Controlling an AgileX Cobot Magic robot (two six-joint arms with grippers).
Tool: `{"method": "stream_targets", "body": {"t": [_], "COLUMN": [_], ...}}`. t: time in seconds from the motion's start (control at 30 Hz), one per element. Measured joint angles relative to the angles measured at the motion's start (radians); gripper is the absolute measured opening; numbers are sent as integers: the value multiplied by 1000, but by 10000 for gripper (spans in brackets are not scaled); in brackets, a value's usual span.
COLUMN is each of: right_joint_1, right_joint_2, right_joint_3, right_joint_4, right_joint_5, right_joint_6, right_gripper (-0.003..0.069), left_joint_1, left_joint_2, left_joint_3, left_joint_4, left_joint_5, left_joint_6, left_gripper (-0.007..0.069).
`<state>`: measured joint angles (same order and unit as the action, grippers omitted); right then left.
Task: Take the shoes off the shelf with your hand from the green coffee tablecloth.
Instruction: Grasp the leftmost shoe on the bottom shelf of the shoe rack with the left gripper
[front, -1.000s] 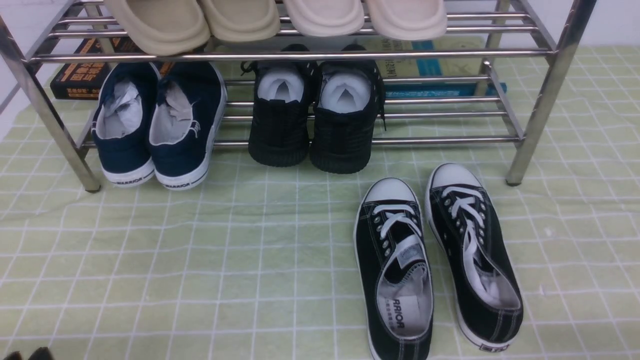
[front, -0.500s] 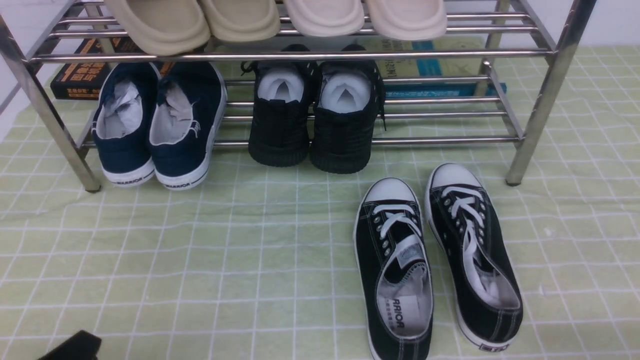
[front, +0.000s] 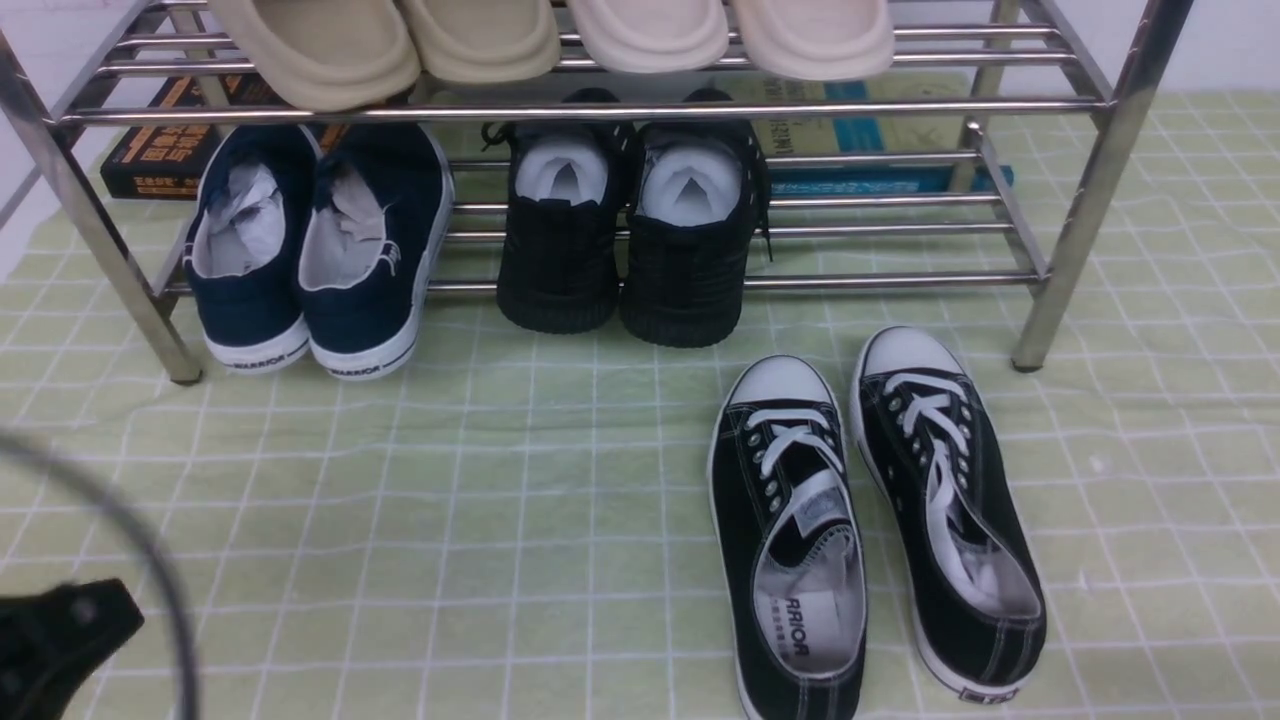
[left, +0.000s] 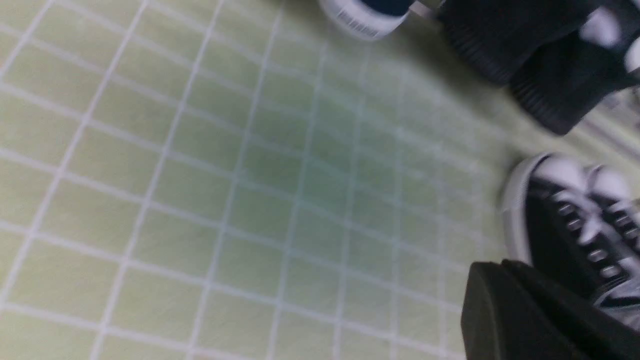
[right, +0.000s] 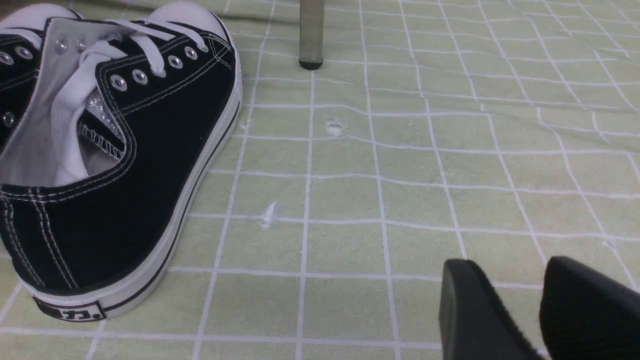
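Since half a second ago the black body of the left arm (front: 50, 640) has risen at the lower left corner of the front view, and a blurred grey cable loop (front: 150, 560) now arcs above it, while no shoe has shifted. The pair of navy blue canvas slip-on shoes (front: 315, 250) with white rubber soles stands on the lower tier, at the left end of the two-tier rack of shiny chrome tubes (front: 1085, 190), heels toward the camera and reaching past the front bar. Just beside them on the same tier is a pair of all-black knit shoes (front: 630, 240), and beige slippers (front: 560, 35) lie on the upper tier. The rack stands on a surface covered by the pale yellow-green tablecloth with a white grid (front: 450, 500). A pair of black lace-up sneakers with white toe caps (front: 870, 520) lies on the cloth in front of the rack, toward the right. The left claw (left: 505, 310) shows only as one dark mass over the cloth, well apart from the navy pair, and it is clenched. The right claw (right: 505, 280) is low over the cloth beside the lace-up sneakers; its jaws stand a little apart and hold nothing.
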<state>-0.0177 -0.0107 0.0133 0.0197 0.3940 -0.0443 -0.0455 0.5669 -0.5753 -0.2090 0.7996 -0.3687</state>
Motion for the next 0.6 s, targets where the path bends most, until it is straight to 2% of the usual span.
{"method": "stream_targets", "body": {"t": [0.13, 0.27, 0.4, 0.6], "right_joint_1": [0, 0, 0, 0], "right_joint_2": [0, 0, 0, 0], "right_joint_3": [0, 0, 0, 0], "right_joint_4": [0, 0, 0, 0], "right_joint_5": [0, 0, 0, 1], "right_joint_6": [0, 0, 0, 0], "right_gripper": [237, 237, 237, 237], "left_joint_1": [0, 0, 0, 0], "left_joint_2": [237, 377, 531, 783], "left_joint_3": [-121, -204, -321, -495], "left_joint_4": [82, 123, 165, 209], "left_joint_5": [42, -15, -137, -185], "left_joint_6": [0, -2, -52, -122], "left_gripper": [3, 36, 165, 413]}}
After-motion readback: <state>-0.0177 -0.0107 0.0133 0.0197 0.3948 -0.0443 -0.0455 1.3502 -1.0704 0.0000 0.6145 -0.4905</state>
